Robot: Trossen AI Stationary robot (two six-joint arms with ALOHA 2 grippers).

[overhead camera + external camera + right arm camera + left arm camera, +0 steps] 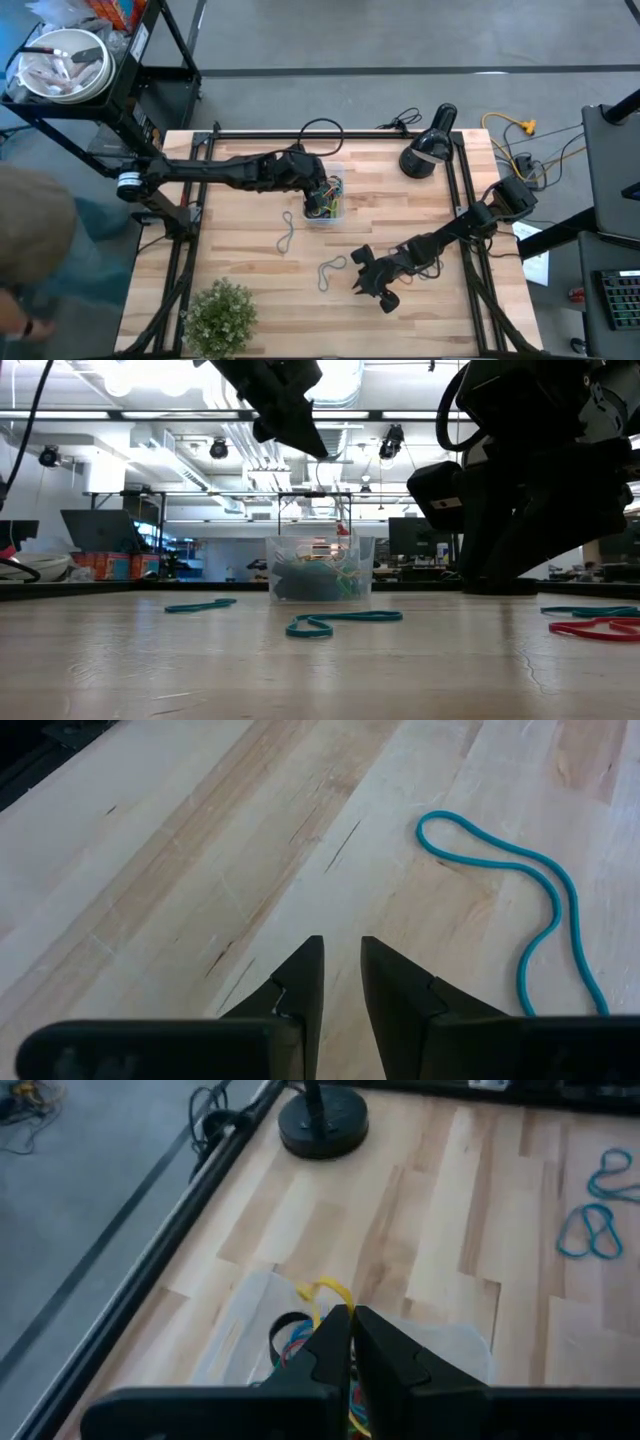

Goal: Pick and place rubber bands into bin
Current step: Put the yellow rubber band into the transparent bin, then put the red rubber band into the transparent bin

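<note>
Hanging over the bin (pixel 325 196), the left claw (pixel 350 1342) is pressed together on a yellow band (pixel 328 1292). A drop is judged next, so opening is needed. The right claw (pixel 341 982) is slightly spread, empty, near a teal band (pixel 520 885) on the table (pixel 250 290)

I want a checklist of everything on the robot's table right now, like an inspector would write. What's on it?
Surface: pale wooden table, planks showing.
Job's things: clear bin already holds many coloured rubber bands; three teal rubber bands lie loose on the wood, and a red one shows in the low view.
Clutter: small green plant at a table corner; black lamp at the far edge.
Grippers: left gripper over the bin, fingers shut, a yellow band at their tips; right gripper low beside a teal band, fingers slightly apart, empty.
Cables: black and yellow cables beyond the table.
Surroundings: white bowl on a cart.
</note>
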